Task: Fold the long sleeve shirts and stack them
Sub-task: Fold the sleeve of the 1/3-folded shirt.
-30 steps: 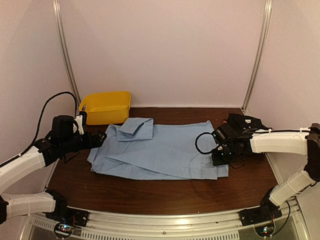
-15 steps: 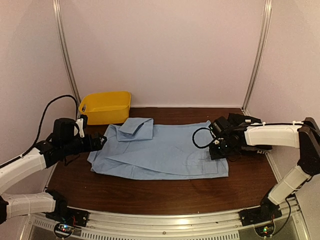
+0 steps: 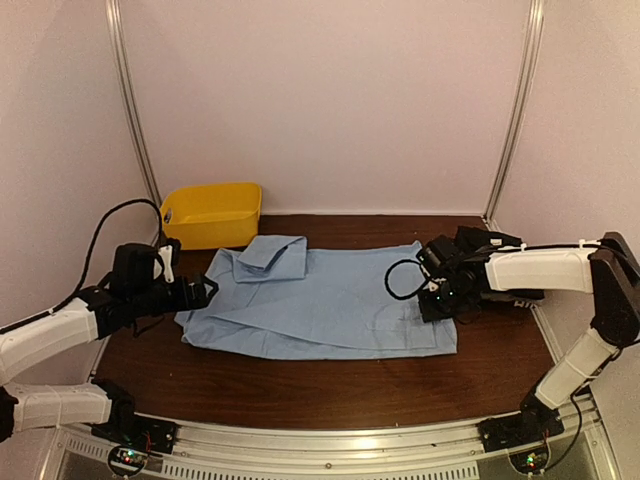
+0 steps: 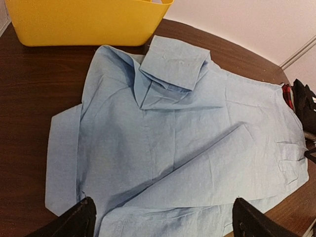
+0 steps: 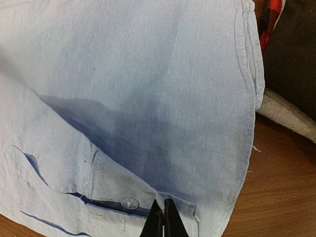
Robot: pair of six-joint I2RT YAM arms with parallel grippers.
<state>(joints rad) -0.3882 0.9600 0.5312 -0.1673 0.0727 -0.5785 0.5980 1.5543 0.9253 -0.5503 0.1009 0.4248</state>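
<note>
A light blue shirt (image 3: 320, 300) lies spread flat across the middle of the dark wooden table (image 3: 300, 385), collar end toward the left and one sleeve folded over its upper left part; a yellow bin (image 3: 210, 215) stands just behind that corner, against the back wall; the left gripper (image 3: 205, 293) hovers at the shirt's left edge with its fingers (image 4: 74, 222) spread wide apart, nothing between them, the whole garment laid out ahead of it in the wrist view; at the opposite edge the right gripper (image 3: 432, 308) points down at a buttoned sleeve cuff, its tips (image 5: 164, 217) pressed together just beside a small clear button (image 5: 129, 202), though whether any fabric is nipped cannot be told; crowding that right side, just past the shirt's hem, lie a grey cloth (image 5: 286, 116), a dark cloth (image 5: 296, 54) and a scrap of red-checked cloth (image 5: 269, 12), partly under the right arm.
</note>
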